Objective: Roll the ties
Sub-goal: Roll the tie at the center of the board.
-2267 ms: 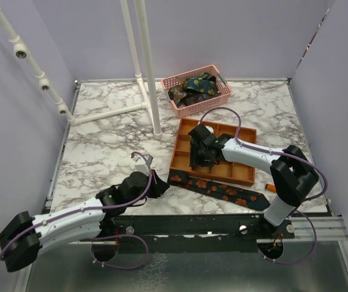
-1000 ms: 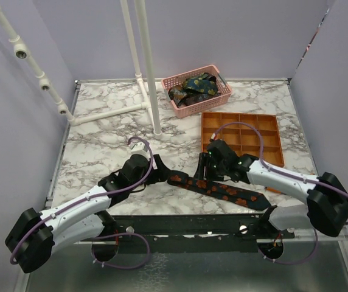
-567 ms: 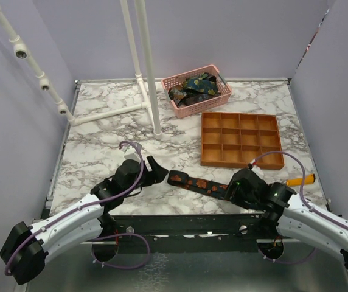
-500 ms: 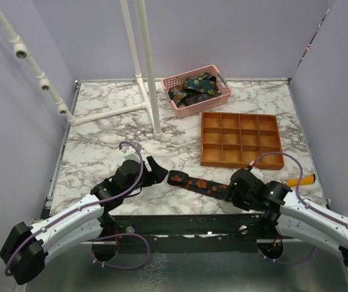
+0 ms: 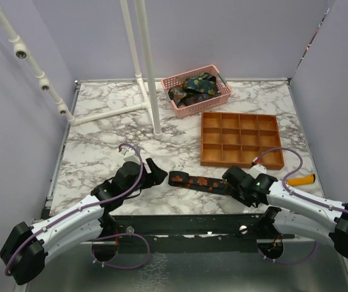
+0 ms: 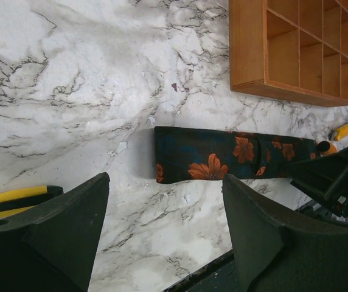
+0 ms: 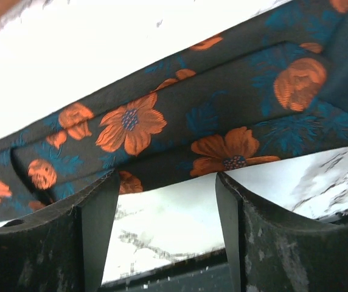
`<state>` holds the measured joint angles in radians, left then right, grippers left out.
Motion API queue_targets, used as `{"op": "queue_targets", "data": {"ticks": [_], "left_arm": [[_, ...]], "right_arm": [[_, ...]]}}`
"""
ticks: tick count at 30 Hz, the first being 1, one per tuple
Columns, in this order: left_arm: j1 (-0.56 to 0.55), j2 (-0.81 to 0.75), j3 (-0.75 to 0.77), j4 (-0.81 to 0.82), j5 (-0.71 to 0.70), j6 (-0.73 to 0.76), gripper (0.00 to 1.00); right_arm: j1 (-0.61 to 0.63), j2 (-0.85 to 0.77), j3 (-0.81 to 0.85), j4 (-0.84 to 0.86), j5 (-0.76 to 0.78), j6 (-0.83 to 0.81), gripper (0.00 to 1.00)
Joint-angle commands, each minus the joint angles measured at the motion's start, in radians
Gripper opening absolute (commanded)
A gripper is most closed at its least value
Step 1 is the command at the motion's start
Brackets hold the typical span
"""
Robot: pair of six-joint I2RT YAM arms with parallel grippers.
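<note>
One tie (image 5: pixel 197 181), dark with orange flowers, lies flat along the table's front edge. In the left wrist view its narrow left end (image 6: pixel 189 159) lies just beyond my left gripper (image 6: pixel 165 210), which is open over bare marble. My left gripper (image 5: pixel 159 173) sits just left of that end. At the tie's right end my right gripper (image 5: pixel 232 180) hides the cloth under it. The right wrist view shows folded layers of the tie (image 7: pixel 162 131) at the tips of my right gripper (image 7: pixel 168 182), open with only marble between its fingers. More ties (image 5: pixel 192 86) lie in the pink basket (image 5: pixel 213 102).
An orange compartment tray (image 5: pixel 241 140) stands behind the tie, its corner (image 6: pixel 247 67) close to the cloth. An orange-handled screwdriver (image 5: pixel 300 180) lies at the right. A yellow-handled tool (image 6: pixel 13 201) lies by my left finger. White pipe uprights (image 5: pixel 149 67) stand at the back centre.
My right arm swung from the tie's middle out to the right, then came back onto its right end. The visible tie is shorter now. My left gripper edged forward slightly.
</note>
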<state>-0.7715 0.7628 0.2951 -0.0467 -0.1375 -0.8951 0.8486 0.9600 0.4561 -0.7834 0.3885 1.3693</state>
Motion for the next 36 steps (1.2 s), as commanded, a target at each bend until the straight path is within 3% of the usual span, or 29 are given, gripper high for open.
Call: {"op": "queue_targets", "data": {"ticks": [1, 7, 11, 14, 16, 20, 24, 30, 36], "left_arm": [[0.006, -0.012, -0.014, 0.009, 0.022, -0.005, 0.76], [0.005, -0.01, -0.019, 0.008, 0.025, 0.004, 0.76], [0.006, -0.01, -0.016, 0.004, 0.029, 0.004, 0.76], [0.006, -0.007, -0.013, 0.002, 0.029, 0.006, 0.76], [0.006, 0.0, -0.013, 0.002, 0.027, 0.007, 0.77], [0.008, 0.046, -0.005, 0.019, 0.04, 0.023, 0.78], [0.012, 0.102, 0.016, 0.038, 0.066, 0.045, 0.79], [0.017, 0.165, 0.014, 0.1, 0.098, 0.052, 0.78], [0.02, 0.23, 0.021, 0.146, 0.117, 0.065, 0.77]], "right_arm": [[-0.043, 0.064, 0.034, -0.041, 0.178, 0.03, 0.7], [-0.249, 0.041, 0.072, 0.076, 0.128, -0.193, 0.71], [-0.222, -0.06, 0.138, 0.138, -0.035, -0.432, 0.68], [-0.156, -0.115, 0.13, 0.255, -0.226, -0.5, 0.69], [-0.108, -0.057, 0.141, 0.35, -0.341, -0.508, 0.69], [0.025, 0.209, 0.28, 0.438, -0.34, -0.524, 0.67], [0.042, 0.368, 0.36, 0.543, -0.372, -0.54, 0.63], [0.042, 0.518, 0.437, 0.53, -0.339, -0.57, 0.62], [0.042, 0.55, 0.405, 0.534, -0.32, -0.57, 0.58]]}}
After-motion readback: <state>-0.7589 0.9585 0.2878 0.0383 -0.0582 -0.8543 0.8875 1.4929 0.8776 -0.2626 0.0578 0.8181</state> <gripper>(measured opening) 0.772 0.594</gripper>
